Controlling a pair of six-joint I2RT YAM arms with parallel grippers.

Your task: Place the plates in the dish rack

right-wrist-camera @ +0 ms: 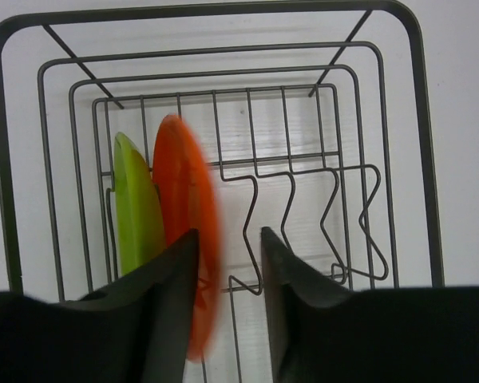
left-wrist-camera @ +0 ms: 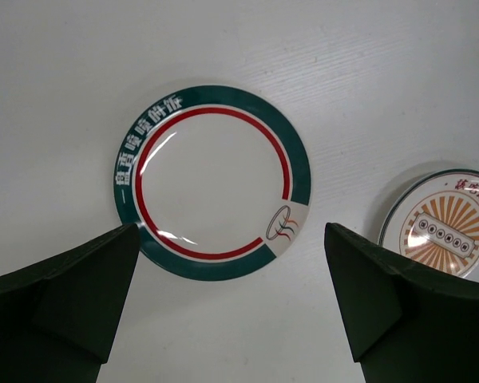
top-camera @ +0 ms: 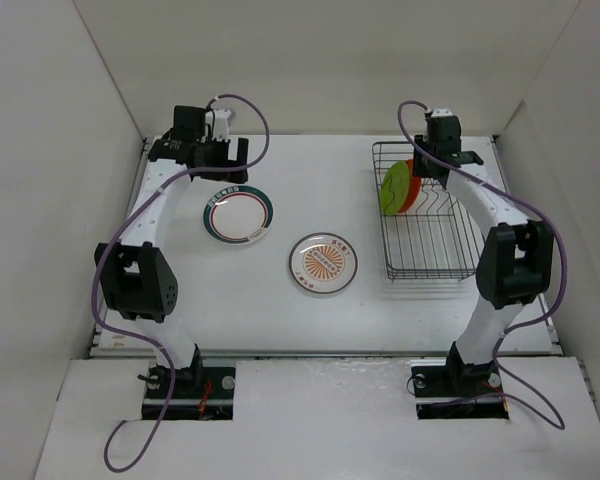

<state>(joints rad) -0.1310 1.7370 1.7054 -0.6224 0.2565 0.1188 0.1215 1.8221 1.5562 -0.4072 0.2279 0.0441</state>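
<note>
The dish rack (top-camera: 430, 268) stands at the right back of the table. The lime-green plate (top-camera: 394, 189) and the orange plate (top-camera: 412, 180) stand on edge in its far end. In the right wrist view the green plate (right-wrist-camera: 136, 207) stands left of the orange plate (right-wrist-camera: 184, 199), which is blurred. My right gripper (right-wrist-camera: 230, 271) is open around the orange plate's edge, its left finger in front of it. The ringed-rim plate (left-wrist-camera: 211, 182) and the sunburst plate (left-wrist-camera: 451, 227) lie flat on the table. My left gripper (left-wrist-camera: 231, 307) is open and empty above the table beside the ringed plate (top-camera: 239, 215).
The sunburst plate (top-camera: 323, 264) lies mid-table between the ringed plate and the rack. The rack's zigzag divider wires (right-wrist-camera: 303, 215) right of the orange plate hold nothing. White walls enclose the table on the left, back and right.
</note>
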